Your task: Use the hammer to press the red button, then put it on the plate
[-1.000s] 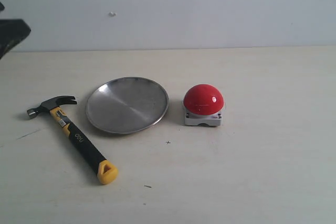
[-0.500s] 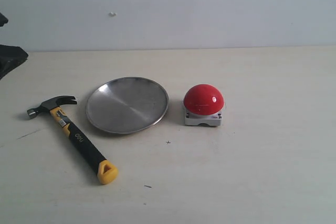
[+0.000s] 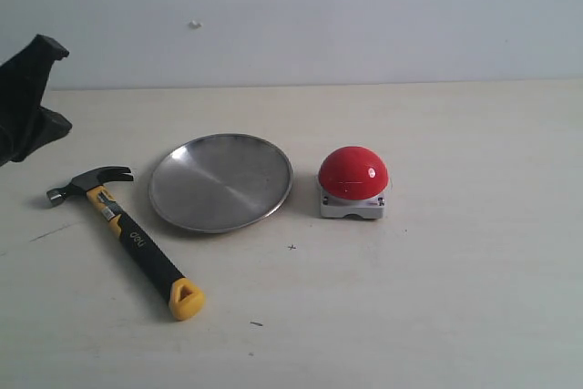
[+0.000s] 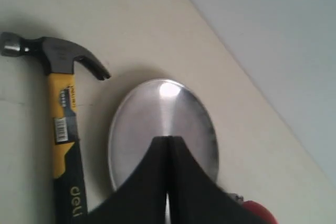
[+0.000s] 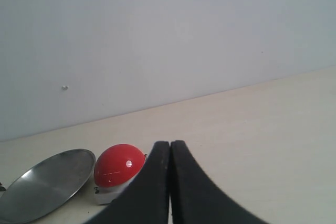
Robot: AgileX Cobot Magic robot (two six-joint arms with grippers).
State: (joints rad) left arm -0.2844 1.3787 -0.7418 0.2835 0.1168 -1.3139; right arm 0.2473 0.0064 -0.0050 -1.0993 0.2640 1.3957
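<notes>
Two pincers show, each with its fingers pressed together and gripping nothing. The left pincer (image 4: 168, 140) hangs above the table (image 3: 455, 298), clear of the hammer (image 3: 127, 236), which lies flat and untouched off to its side, head end nearest it. Beyond its tips sits the plate (image 3: 220, 181), just past the hammer's claw. The button (image 3: 352, 173) stands on the plate's far side from this pincer. The right pincer (image 5: 169, 144) is well apart from all three, the button nearest to it.

red button (image 3: 352, 173), silver plate (image 3: 221, 181), black-and-yellow hammer (image 3: 137, 244)
</notes>
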